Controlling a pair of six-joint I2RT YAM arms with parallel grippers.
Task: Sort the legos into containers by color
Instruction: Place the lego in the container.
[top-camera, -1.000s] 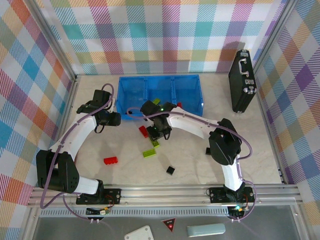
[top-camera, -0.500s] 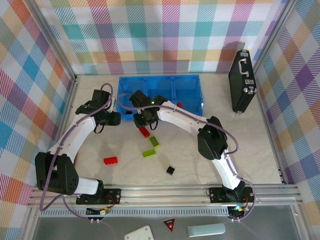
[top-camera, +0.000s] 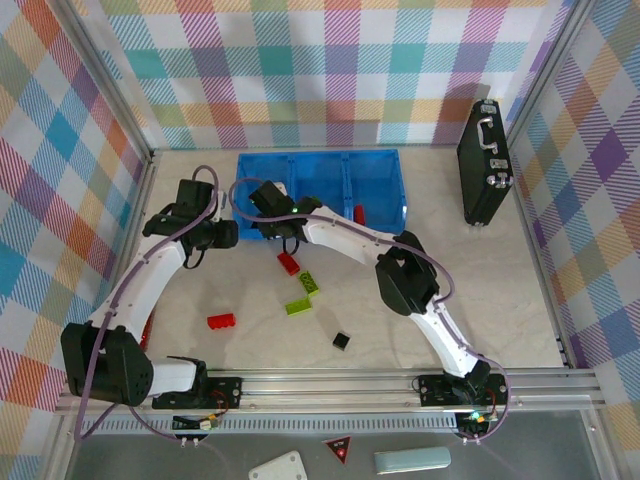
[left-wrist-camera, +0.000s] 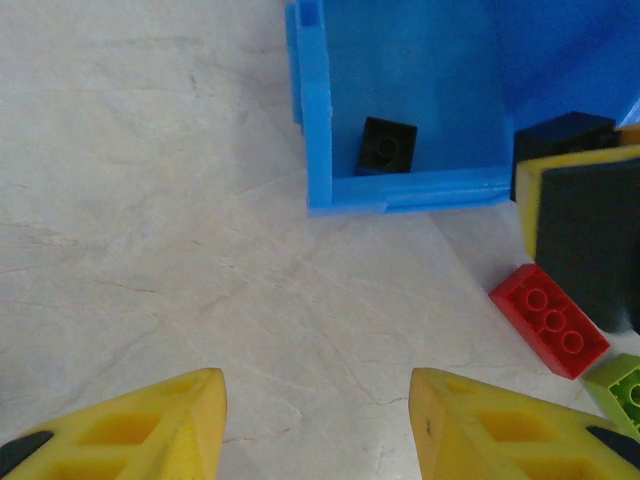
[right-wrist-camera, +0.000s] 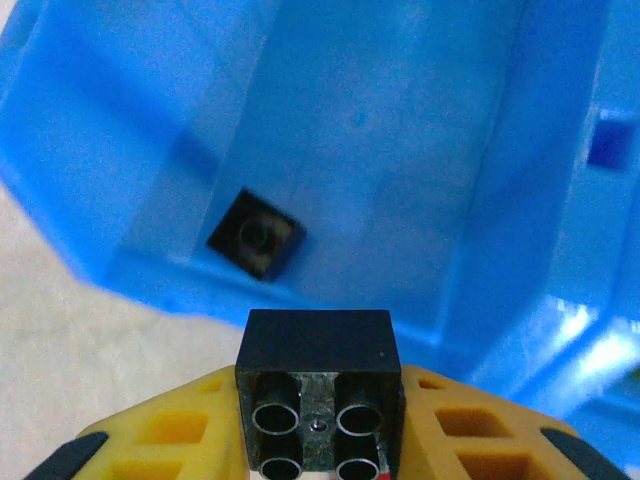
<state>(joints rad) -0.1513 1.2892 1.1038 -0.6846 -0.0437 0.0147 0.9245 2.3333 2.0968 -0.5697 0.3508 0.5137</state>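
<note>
Left of the blue tray (top-camera: 320, 158), the left gripper (left-wrist-camera: 315, 392) hangs over bare table. Its yellow fingers (left-wrist-camera: 150, 425) are well apart with nothing between them. Nearer the bases lies the lone red brick (top-camera: 221, 321), oblong, studs up.

The tray is bright plastic with low walls and three compartments side by side. In the left compartment the loose black brick (right-wrist-camera: 257, 235) lies flat near the front wall, tiny and squarish. Over that same compartment the right gripper (top-camera: 262, 200) is clamped on the held black brick (right-wrist-camera: 318, 340), whose studded top faces the wrist camera.

In front of the tray we see the middle red brick (top-camera: 288, 263), then the lower green brick (top-camera: 297, 307) and the upper green brick (top-camera: 311, 284), both lime and oblong. The table black brick (top-camera: 342, 341) sits apart, nearer the bases. The tray red brick (top-camera: 358, 213) is in the right compartment.

The black briefcase (top-camera: 482, 165) stands far right.

In clear sight we count three black, three red and two lime-green bricks, plus one tray and one briefcase.
</note>
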